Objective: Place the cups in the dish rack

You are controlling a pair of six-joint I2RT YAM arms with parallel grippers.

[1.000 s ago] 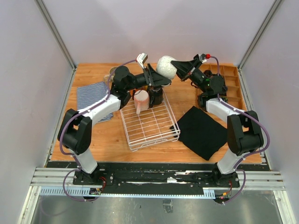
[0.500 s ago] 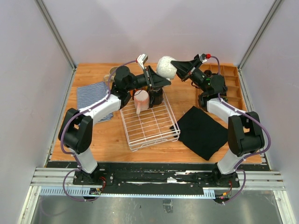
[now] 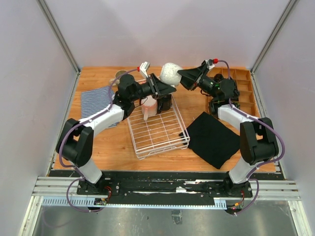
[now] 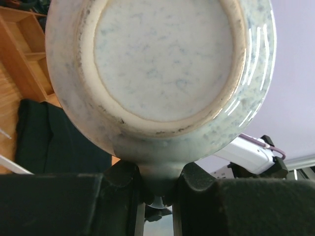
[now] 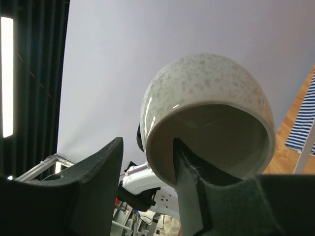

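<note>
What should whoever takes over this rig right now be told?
Left gripper: shut on the handle of the whitish-grey mug, held up near the far end of the dish rack.
Right gripper: open, fingers straddling that mug's rim.
Done: pink mug and black mug sit at the rack's far end.
Left: rack the whitish-grey mug, then another mug half hidden behind the left arm. One other cup is partly visible at the rack's far end, behind the left arm.

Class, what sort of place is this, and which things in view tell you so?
Probably a robot lab test cell staged for dishwashing: left arm and right arm bolted to a rail, plain white walls around a wooden table, and a wire dish rack with a pink mug.
</note>
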